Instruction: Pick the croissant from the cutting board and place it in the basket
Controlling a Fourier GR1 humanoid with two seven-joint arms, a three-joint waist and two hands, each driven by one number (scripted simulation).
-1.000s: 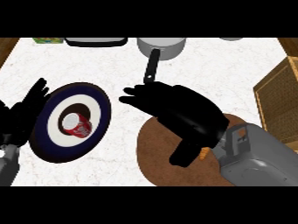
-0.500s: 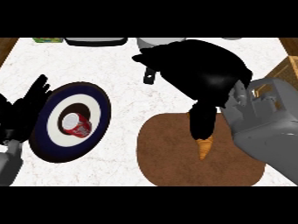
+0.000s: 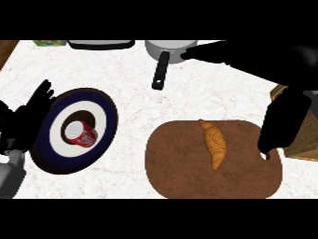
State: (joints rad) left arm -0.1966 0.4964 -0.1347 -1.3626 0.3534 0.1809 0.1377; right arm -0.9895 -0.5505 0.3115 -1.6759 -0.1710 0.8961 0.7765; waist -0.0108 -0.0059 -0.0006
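Golden ridged croissant (image 3: 215,144) lies on round-cornered brown cutting board (image 3: 189,179); right robot hand (image 3: 285,70) seemingly spread wide.

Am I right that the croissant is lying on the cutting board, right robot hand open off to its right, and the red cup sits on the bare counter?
Not quite. The head view shows the red cup lying on the dark plate, not the bare counter. The rest holds: the croissant lies on the cutting board and the right robot hand is open off to its right.
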